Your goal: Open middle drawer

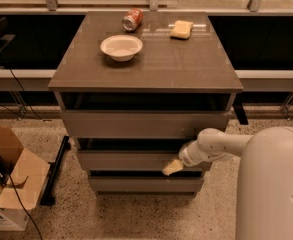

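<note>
A grey-brown cabinet has three flat handleless drawers. The middle drawer (126,160) is the second front down, with a dark gap above it. The top drawer (136,124) looks widest and the bottom drawer (141,185) narrowest. My gripper (172,168) is at the right part of the middle drawer's front, its pale tip at the drawer's lower edge. My white arm (221,144) reaches in from the right.
On the cabinet top (186,59) stand a white bowl (121,47), a tipped red can (132,19) and a yellow sponge (182,29). An open cardboard box (8,179) sits on the floor at the left. Dark cables (16,99) hang at the left.
</note>
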You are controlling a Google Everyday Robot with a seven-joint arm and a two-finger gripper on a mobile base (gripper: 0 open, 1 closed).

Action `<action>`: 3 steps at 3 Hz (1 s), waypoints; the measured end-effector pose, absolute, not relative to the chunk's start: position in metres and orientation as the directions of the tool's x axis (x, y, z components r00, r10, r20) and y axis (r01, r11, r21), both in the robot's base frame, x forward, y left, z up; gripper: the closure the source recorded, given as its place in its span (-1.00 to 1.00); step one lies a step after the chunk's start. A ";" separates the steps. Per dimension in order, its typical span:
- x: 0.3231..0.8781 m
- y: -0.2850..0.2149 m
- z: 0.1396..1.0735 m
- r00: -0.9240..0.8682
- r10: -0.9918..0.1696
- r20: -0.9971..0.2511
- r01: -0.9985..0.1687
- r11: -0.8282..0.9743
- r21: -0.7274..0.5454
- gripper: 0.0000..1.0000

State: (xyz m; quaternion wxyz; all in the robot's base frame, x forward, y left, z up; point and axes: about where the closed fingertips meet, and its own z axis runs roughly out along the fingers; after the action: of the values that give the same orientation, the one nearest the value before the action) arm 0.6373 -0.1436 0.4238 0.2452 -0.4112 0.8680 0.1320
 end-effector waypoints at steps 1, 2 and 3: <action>0.630 -0.149 0.418 -0.525 -0.707 -0.475 -0.806 0.592 0.009 -0.17; 0.629 -0.150 0.417 -0.522 -0.714 -0.466 -0.810 0.587 0.007 0.29; 0.629 -0.150 0.420 -0.522 -0.714 -0.466 -0.810 0.587 0.007 0.13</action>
State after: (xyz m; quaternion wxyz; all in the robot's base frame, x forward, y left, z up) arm 0.6290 -0.1499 0.4202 0.2123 -0.4406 0.8650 0.1123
